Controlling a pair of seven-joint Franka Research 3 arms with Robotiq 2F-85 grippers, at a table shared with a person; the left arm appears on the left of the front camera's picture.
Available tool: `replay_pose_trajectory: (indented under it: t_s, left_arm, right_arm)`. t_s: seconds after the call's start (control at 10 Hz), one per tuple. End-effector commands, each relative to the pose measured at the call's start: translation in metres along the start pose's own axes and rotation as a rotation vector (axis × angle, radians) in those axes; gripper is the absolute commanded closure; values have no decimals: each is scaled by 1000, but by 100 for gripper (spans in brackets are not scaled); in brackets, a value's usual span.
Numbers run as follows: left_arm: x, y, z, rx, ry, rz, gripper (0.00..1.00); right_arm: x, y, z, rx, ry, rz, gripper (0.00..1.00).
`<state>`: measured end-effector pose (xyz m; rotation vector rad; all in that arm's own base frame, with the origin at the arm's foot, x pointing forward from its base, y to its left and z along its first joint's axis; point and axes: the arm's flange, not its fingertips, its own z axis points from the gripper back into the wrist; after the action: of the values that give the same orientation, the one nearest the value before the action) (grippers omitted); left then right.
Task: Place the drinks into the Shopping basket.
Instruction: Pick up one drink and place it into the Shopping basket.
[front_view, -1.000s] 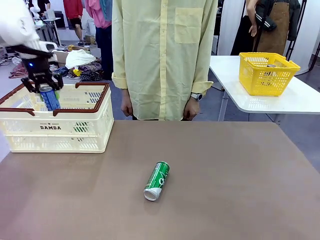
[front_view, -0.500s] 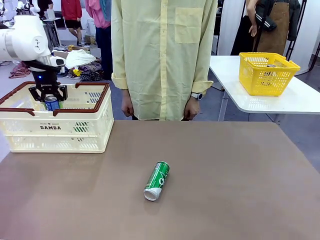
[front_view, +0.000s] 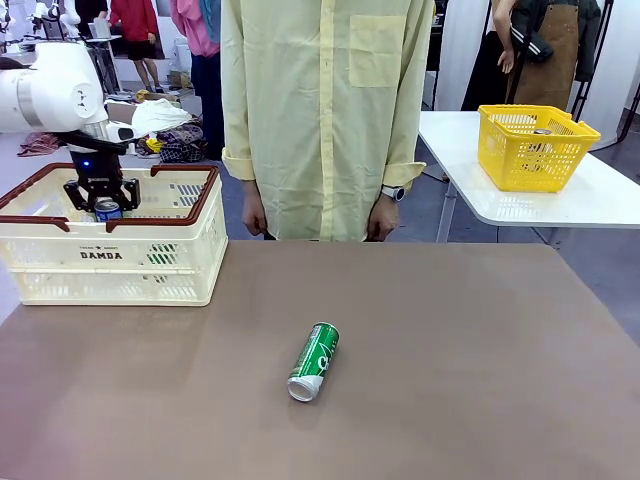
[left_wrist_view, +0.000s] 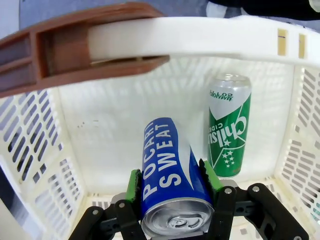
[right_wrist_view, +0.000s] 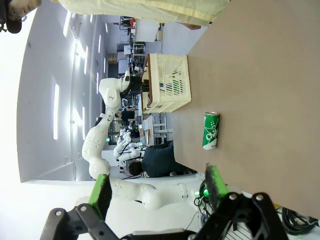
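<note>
My left gripper (front_view: 102, 201) hangs low inside the Shopping basket (front_view: 60, 270), shut on a blue can (front_view: 107, 211). In the left wrist view the green pads (left_wrist_view: 134, 182) press both sides of the blue can (left_wrist_view: 167, 170), which tilts above the basket's white floor (left_wrist_view: 100, 120). A green can (left_wrist_view: 228, 132) lies on its side inside, on the basket's floor. Another green can (front_view: 314, 361) lies on its side in the middle of the brown table. My right gripper (right_wrist_view: 159, 185) hovers open above the table's near edge, far from that green can (right_wrist_view: 211, 131).
A person in a yellow shirt (front_view: 325, 110) stands at the table's far edge, hands down. A yellow mesh basket (front_view: 533, 145) sits on a separate white table at back right. Bare brown tabletop (front_view: 450, 350) surrounds the lying can.
My left gripper has moved slightly right and sunk into the basket with the blue can, from above the rim to below it. The green can on the table has not moved.
</note>
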<state>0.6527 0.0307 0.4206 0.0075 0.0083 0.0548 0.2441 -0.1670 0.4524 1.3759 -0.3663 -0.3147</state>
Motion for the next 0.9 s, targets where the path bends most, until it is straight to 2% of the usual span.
replay_pose_trajectory:
  t_s: [0.0, 0.1, 0.2, 0.6, 0.7, 0.8]
  left_arm:
    - [0, -2, 3, -11, -1, -1, 71]
    - [-1, -2, 5, -23, 7, -12, 14]
    - [-1, -2, 5, -22, 10, -14, 0]
    - [-10, 3, 25, -76, -5, -57, 0]
    - [-14, 5, 40, -107, -20, -81, 0]
    - [-22, 11, 66, -198, -55, -109, 0]
  right_arm:
    - [2, 7, 0, 22, -10, -13, 0]
    - [2, 7, 0, 22, -10, -13, 0]
    - [2, 7, 0, 22, -10, -13, 0]
    - [2, 7, 0, 22, -10, -13, 0]
    - [2, 7, 0, 22, -10, -13, 0]
    - [2, 7, 0, 22, -10, -13, 0]
